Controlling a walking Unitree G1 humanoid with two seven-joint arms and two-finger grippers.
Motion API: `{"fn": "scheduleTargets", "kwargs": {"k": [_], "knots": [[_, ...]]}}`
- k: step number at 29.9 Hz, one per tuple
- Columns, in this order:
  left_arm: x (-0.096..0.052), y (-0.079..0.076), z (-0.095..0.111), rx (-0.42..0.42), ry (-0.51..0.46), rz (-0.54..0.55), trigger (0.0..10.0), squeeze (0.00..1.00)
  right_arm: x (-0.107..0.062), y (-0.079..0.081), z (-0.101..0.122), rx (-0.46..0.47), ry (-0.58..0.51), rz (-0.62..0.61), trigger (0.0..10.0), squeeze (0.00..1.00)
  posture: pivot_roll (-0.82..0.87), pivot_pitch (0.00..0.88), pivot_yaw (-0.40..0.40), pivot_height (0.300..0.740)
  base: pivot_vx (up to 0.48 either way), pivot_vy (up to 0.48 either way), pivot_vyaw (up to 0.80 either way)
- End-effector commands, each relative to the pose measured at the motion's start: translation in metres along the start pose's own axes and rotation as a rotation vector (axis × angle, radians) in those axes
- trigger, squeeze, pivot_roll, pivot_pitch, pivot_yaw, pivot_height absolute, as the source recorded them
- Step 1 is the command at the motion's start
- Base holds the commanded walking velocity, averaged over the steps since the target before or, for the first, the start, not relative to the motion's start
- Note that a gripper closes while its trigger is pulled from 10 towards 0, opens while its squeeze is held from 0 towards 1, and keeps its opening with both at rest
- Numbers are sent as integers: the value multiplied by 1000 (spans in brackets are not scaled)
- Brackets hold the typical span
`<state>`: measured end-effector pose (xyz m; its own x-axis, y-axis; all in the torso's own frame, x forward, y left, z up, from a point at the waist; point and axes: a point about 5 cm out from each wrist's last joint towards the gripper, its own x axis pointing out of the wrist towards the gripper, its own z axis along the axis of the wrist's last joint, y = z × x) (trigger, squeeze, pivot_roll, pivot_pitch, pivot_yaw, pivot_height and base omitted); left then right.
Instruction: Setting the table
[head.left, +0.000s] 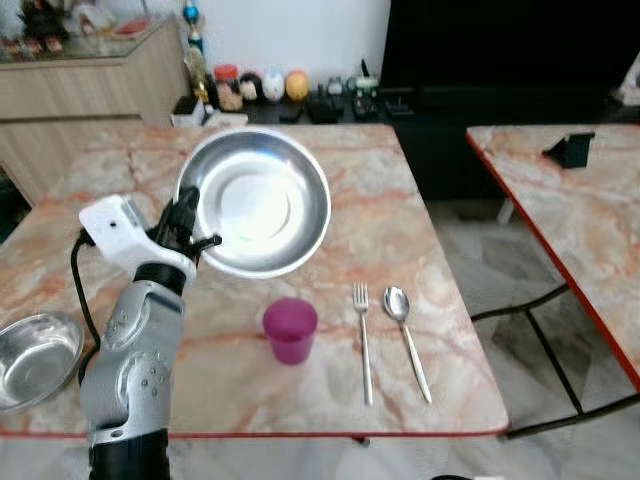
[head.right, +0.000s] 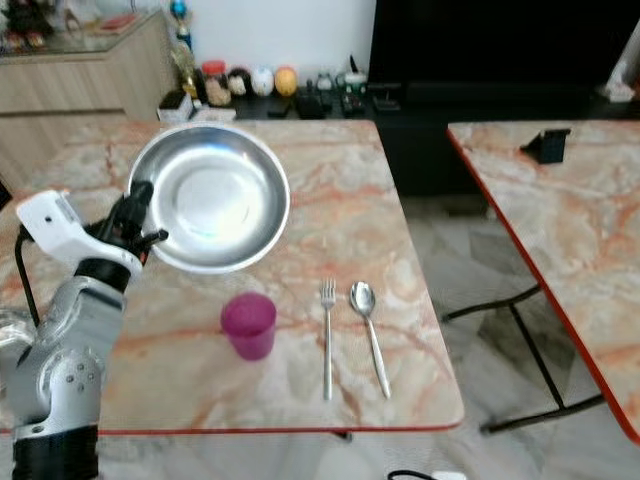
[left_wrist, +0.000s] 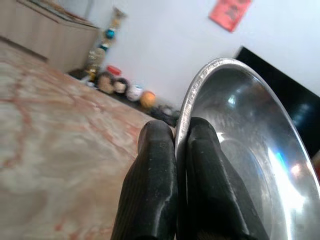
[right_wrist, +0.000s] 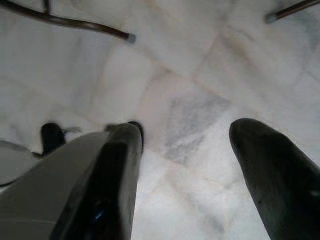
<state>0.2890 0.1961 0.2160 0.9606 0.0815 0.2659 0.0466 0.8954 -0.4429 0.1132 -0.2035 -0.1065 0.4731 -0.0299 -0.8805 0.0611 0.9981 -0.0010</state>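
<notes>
Two black fingers (left_wrist: 150, 185) of the left hand (head.left: 190, 222) are pressed together on the rim of the plate (head.left: 262, 200), one finger on each side of the metal edge. Plate is steel, round, held tilted over the tabletop (head.left: 400, 210), its near-left edge in the pinch; whether the far edge touches the marble cannot be told. Just in front of the plate stands a purple cup (head.left: 290, 329), upright. To the cup's right lie a fork (head.left: 363, 340) and a spoon (head.left: 408, 340), side by side, apart. Steel bowl (head.left: 35, 358) sits at the near left edge, beside the left arm. Right hand (right_wrist: 185, 165) hangs over the tiled floor (right_wrist: 190, 65), fingers spread, holding nothing.
</notes>
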Motion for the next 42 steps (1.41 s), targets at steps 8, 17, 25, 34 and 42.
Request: {"fn": "scheduleTargets", "kwargs": {"k": [8, 17, 25, 34, 42], "knots": [[3, -11, 5, -11, -27, -40, 10000, 0, -1, -4, -1, 0, 3, -10, 10000, 0, 5, 0, 5, 740, 0, -315, 0], [4, -14, 4, -11, -19, -46, 10000, 0, -1, -3, -2, 1, 3, -8, 10000, 0, -3, 0, 10, 740, 0, -314, 0], [3, -14, 2, -6, -11, -54, 10000, 0, -1, -3, -4, -5, 7, -8, 10000, 0, -10, 0, 13, 740, 0, -313, 0], [3, -16, 1, -7, -8, -59, 10000, 0, -1, -3, -4, -14, 9, -6, 10000, 0, -11, 0, 11, 740, 0, -315, 0], [3, -15, -1, -10, -3, -53, 10000, 0, -1, -3, -4, -15, 9, -7, 10000, 0, -16, 0, 9, 740, 0, -314, 0]]}}
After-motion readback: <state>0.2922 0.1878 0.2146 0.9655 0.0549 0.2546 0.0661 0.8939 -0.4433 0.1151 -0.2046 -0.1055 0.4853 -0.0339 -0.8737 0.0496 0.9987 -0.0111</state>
